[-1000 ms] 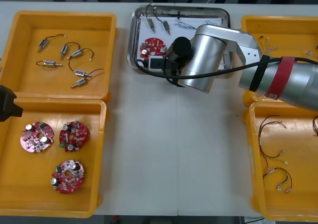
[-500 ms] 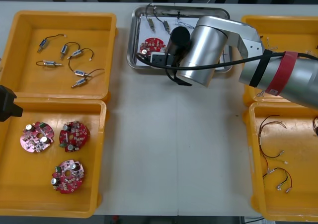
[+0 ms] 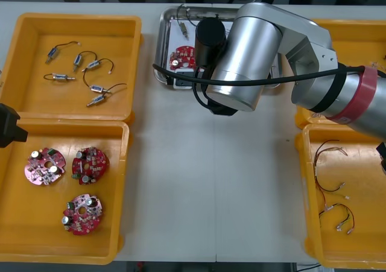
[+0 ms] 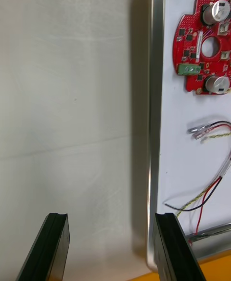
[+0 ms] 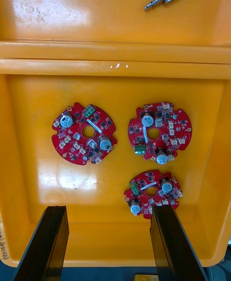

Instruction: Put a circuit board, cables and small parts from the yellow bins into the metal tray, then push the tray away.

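Observation:
The metal tray (image 3: pixel 160 43), white inside, stands at the table's far middle. It holds a red circuit board (image 3: pixel 183 56), and my right arm (image 3: pixel 253 55) reaches across it. In the right wrist view my right gripper (image 4: pixel 113 247) is open and straddles the tray's rim (image 4: pixel 153 117), one finger over the table and the other at the rim. Past that finger lie the board (image 4: pixel 204 45) and a red and yellow cable (image 4: pixel 211 194). My left gripper (image 5: pixel 108 242) hangs open above three circuit boards (image 5: pixel 159 131) in the near left bin (image 5: pixel 115 59).
The far left bin (image 3: pixel 78 20) holds several small metal parts (image 3: pixel 96 91) on black cables. On the right are a far bin (image 3: pixel 356 28) and a near bin (image 3: pixel 309 224) with thin red and black cables (image 3: pixel 329 151). Bare table (image 3: pixel 211 181) lies between the bins.
My right arm has risen and drawn back, towards the table's near edge. The tray has hardly shifted. The left arm has not moved.

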You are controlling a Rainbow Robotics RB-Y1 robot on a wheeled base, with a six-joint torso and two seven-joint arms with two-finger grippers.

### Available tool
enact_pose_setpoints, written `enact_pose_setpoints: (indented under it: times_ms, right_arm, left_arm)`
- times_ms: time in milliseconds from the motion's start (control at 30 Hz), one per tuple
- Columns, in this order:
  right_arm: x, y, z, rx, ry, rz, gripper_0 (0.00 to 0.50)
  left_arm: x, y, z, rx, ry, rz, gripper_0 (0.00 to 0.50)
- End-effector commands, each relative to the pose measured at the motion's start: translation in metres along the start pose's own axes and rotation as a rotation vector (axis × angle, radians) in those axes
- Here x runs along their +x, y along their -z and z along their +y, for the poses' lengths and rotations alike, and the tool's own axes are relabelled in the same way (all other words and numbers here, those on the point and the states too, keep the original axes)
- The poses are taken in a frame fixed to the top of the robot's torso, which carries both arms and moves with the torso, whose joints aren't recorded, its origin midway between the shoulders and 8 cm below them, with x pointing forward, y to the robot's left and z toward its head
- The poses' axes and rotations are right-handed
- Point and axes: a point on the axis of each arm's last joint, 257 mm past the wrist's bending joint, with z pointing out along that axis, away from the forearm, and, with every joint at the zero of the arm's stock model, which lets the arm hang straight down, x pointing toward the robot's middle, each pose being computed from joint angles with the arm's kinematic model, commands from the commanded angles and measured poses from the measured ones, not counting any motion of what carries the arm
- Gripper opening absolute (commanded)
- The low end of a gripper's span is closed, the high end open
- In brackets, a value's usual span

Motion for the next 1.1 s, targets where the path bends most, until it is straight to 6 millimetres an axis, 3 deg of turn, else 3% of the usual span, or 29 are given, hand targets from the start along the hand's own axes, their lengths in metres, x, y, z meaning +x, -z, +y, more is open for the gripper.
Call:
enact_pose_setpoints:
  times_ms: [33, 333, 700, 800, 1100]
  right_arm:
    - [0.009, 0.023, 0.009, -0.032, -0.08, -0.021, 0.5]
    - [0.076, 0.056, 0.025, -0.09, -0.26, 0.051, 0.5]
    - [0.106, 0.096, -0.004, -0.079, -0.626, -0.114, 0.5]
    - [0.127, 0.1, 0.0, -0.099, -0.748, -0.126, 0.5]
    - [0.221, 0.111, 0.017, -0.016, -1.001, -0.013, 0.5]
  left_arm:
    - [-0.001, 0.005, 0.001, -0.003, -0.027, -0.025, 0.5]
    - [-0.001, 0.005, 0.001, -0.003, -0.027, -0.025, 0.5]
    - [-0.001, 0.005, 0.001, -0.003, -0.027, -0.025, 0.5]
    - [-0.001, 0.005, 0.001, -0.003, -0.027, -0.025, 0.5]
    - [-0.001, 0.005, 0.001, -0.003, -0.027, -0.025, 0.5]
